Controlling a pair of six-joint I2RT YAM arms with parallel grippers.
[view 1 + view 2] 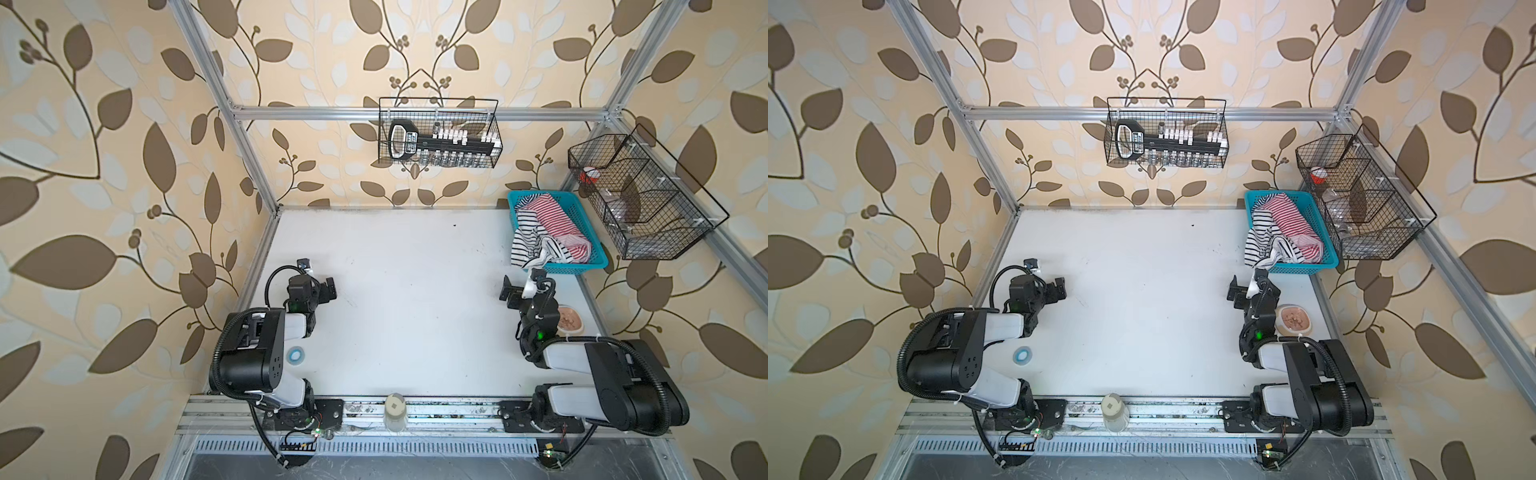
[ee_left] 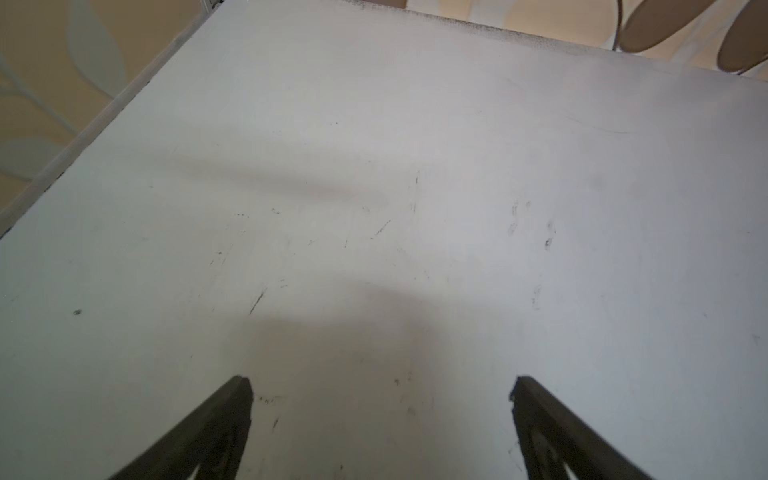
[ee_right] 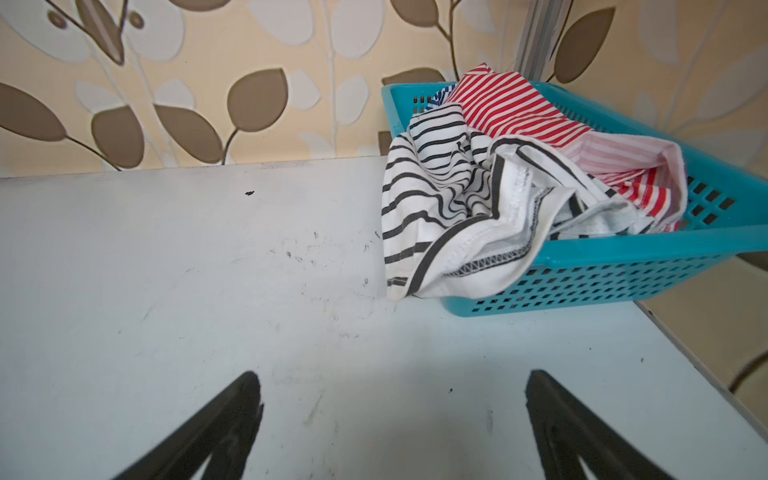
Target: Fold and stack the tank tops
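Both tank tops lie crumpled in a teal basket at the table's back right. The black-striped tank top spills over the basket's near left corner onto the table. Behind it, inside the basket, lies the red-striped tank top. My right gripper hovers open and empty just in front of the basket, apart from the cloth. Over bare table at the left, my left gripper is open with nothing between its fingers.
A bowl with brown contents sits right beside the right arm. A blue tape roll lies by the left arm and a pale jar stands on the front rail. Wire baskets hang at the back and right.
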